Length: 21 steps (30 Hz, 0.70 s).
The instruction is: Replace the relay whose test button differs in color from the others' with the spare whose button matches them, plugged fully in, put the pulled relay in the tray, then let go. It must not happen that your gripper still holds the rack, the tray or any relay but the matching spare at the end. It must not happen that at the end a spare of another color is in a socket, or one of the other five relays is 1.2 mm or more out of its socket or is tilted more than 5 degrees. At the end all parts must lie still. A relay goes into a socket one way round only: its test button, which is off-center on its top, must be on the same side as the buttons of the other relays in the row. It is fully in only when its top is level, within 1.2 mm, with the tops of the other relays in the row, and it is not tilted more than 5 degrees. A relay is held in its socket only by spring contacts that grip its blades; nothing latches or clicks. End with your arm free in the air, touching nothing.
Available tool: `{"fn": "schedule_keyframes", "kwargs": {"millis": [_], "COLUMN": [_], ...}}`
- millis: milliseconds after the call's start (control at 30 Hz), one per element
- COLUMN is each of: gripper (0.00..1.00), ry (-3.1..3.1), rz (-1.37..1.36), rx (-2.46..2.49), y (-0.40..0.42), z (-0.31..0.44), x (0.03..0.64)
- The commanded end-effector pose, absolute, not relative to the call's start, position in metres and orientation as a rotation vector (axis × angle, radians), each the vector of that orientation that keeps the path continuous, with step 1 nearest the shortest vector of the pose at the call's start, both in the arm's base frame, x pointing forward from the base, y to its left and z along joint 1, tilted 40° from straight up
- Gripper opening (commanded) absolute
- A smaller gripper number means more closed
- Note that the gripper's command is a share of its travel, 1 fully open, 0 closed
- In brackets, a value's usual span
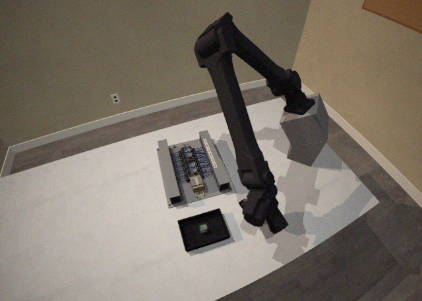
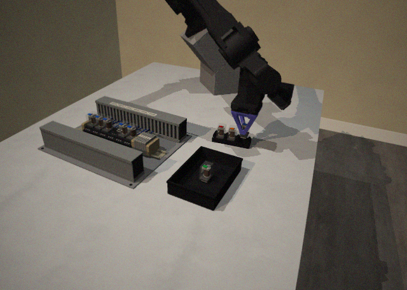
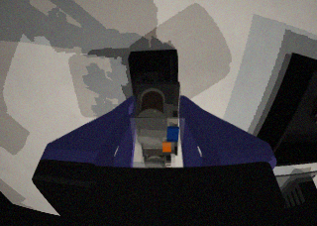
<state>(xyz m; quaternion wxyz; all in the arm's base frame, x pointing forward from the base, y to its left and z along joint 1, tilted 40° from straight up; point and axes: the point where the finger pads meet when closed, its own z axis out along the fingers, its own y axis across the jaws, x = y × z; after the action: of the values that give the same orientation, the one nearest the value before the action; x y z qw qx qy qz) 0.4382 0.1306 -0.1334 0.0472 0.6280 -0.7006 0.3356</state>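
My gripper is shut on the blue-button spare relay at the right end of the black spare holder. That relay appears slightly higher than its neighbours; whether its blades are clear is hidden. A red-button relay and an orange-button relay stand in the holder. The green-button relay stands in the black tray. The socket row holds several blue-button relays, with a gap between the third and fourth from the far end.
Two tall grey ducts flank the socket row. A beige terminal block stands at its near end. The tray lies between the holder and the table's front area; its wall also shows at the right in the wrist view.
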Motion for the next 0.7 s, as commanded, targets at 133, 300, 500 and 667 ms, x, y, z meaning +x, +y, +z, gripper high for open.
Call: {"fn": "schedule_keyframes", "kwargs": {"millis": [133,300,500,667], "gripper": [0.00,0.00,0.00,0.00], "ry": [-2.172,-2.170,-2.169,-2.168], "rz": [1.059,1.058,1.057,1.057], "rx": [1.951,1.952,1.951,1.952], "y": [0.1565,0.1573,0.1568,0.1576], "z": [-0.1090,-0.1077,-0.1070,-0.1063], "x": [0.4506,0.4495,0.4490,0.4481]}}
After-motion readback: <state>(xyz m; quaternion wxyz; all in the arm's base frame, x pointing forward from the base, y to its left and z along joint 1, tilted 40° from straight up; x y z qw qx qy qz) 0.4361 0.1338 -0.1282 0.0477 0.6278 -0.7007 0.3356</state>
